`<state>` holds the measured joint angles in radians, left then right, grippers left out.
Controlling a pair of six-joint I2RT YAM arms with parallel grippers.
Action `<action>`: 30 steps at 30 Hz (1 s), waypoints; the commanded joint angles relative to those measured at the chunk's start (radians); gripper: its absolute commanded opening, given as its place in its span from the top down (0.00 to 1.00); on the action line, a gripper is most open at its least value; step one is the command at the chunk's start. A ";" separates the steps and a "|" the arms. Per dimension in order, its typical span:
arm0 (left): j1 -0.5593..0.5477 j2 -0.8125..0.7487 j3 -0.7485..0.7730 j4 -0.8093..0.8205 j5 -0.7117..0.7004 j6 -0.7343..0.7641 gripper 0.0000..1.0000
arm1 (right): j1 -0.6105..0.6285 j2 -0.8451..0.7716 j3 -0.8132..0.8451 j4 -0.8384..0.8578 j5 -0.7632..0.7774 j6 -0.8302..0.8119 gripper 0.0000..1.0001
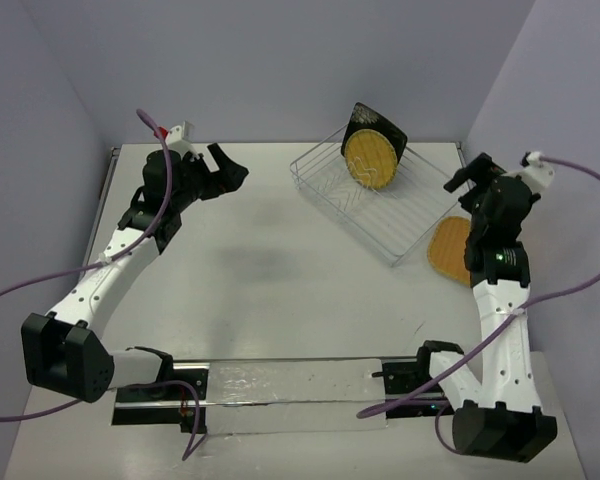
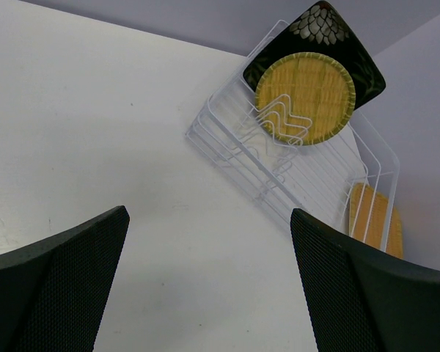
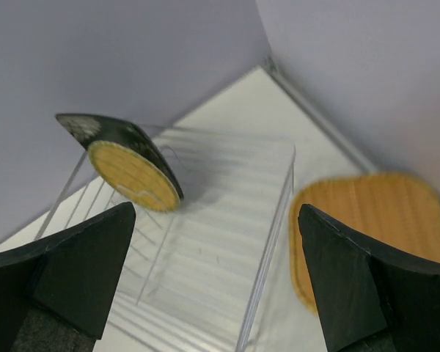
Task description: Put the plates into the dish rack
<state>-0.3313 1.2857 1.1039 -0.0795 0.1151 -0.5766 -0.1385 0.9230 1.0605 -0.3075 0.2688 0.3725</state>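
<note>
The wire dish rack [image 1: 375,205] sits at the back right of the table. Two plates stand upright at its far end: the round yellow woven plate [image 1: 370,160] leans against the square black flowered plate [image 1: 382,124]. The orange-tan plate [image 1: 446,248] lies flat on the table just right of the rack, partly hidden by my right arm. My right gripper [image 1: 468,178] hovers open over the rack's right side, holding nothing. In the right wrist view the orange-tan plate [image 3: 374,227] lies past the rack wall [image 3: 268,249]. My left gripper [image 1: 234,170] is open, left of the rack [image 2: 308,176].
Purple-grey walls close in the table at the back and both sides. A metal rail [image 1: 280,385] with the arm bases runs along the near edge. Purple cables trail from both arms. Bare tabletop [image 1: 270,270] lies between the arms.
</note>
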 commanded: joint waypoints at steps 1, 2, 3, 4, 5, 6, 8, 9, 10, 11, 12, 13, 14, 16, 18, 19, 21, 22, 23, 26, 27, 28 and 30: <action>0.046 0.023 0.061 0.027 0.048 0.020 0.01 | -0.135 -0.032 -0.163 -0.146 -0.088 0.266 0.00; 0.058 0.024 0.063 0.022 0.051 0.022 0.01 | -0.173 -0.039 -0.217 -0.152 -0.139 0.284 0.00; 0.080 0.021 0.062 0.020 0.051 0.023 0.01 | -0.221 -0.051 -0.270 -0.153 -0.179 0.312 0.00; 0.105 0.016 0.059 0.020 0.049 0.024 0.01 | -0.273 -0.065 -0.320 -0.153 -0.209 0.343 0.00; 0.114 0.013 0.053 0.024 0.052 0.023 0.01 | -0.310 -0.071 -0.343 -0.153 -0.212 0.353 0.00; 0.123 0.005 0.047 0.035 0.057 0.024 0.01 | -0.332 -0.079 -0.380 -0.153 -0.207 0.361 0.00; 0.140 -0.005 0.038 0.047 0.064 0.024 0.01 | -0.363 -0.103 -0.420 -0.152 -0.183 0.374 0.00; 0.148 -0.010 0.032 0.053 0.064 0.024 0.01 | -0.381 -0.117 -0.457 -0.150 -0.164 0.382 0.00; 0.154 -0.014 0.029 0.054 0.064 0.024 0.01 | -0.398 -0.122 -0.485 -0.144 -0.146 0.388 0.00; 0.160 -0.015 0.026 0.056 0.066 0.024 0.01 | -0.416 -0.121 -0.503 -0.135 -0.134 0.391 0.00; 0.163 -0.014 0.024 0.059 0.069 0.023 0.01 | -0.431 -0.112 -0.529 -0.125 -0.134 0.397 0.00; 0.165 -0.012 0.025 0.062 0.075 0.022 0.01 | -0.441 -0.100 -0.555 -0.110 -0.140 0.404 0.00; 0.166 -0.008 0.024 0.064 0.086 0.020 0.01 | -0.453 -0.089 -0.571 -0.076 -0.159 0.411 0.00; 0.169 -0.001 0.026 0.066 0.100 0.016 0.01 | -0.465 -0.044 -0.601 -0.019 -0.190 0.432 0.00; 0.170 0.003 0.032 0.061 0.101 0.018 0.01 | -0.471 0.004 -0.605 0.018 -0.202 0.448 0.01; 0.170 0.002 0.031 0.059 0.097 0.019 0.01 | -0.472 0.020 -0.606 0.027 -0.199 0.454 0.01; 0.172 -0.007 0.025 0.058 0.085 0.020 0.01 | -0.477 0.053 -0.613 0.063 -0.187 0.470 0.01; 0.172 -0.011 0.022 0.060 0.081 0.020 0.01 | -0.477 0.058 -0.618 0.066 -0.179 0.476 0.02; 0.172 -0.017 0.017 0.062 0.076 0.023 0.01 | -0.483 0.066 -0.628 0.088 -0.155 0.493 0.02; 0.172 -0.029 0.010 0.070 0.070 0.026 0.01 | -0.493 0.089 -0.655 0.155 -0.122 0.528 0.03; 0.172 -0.030 0.010 0.070 0.069 0.026 0.01 | -0.498 0.102 -0.656 0.169 -0.120 0.535 0.04; 0.172 -0.031 0.010 0.068 0.067 0.026 0.01 | -0.498 0.120 -0.659 0.180 -0.109 0.544 0.04; 0.172 -0.034 0.016 0.058 0.063 0.029 0.01 | -0.503 0.152 -0.666 0.217 -0.073 0.559 0.05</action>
<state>-0.1665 1.2890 1.1095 -0.0562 0.1867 -0.5640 -0.6295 1.0332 0.4086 -0.2154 0.1168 0.8756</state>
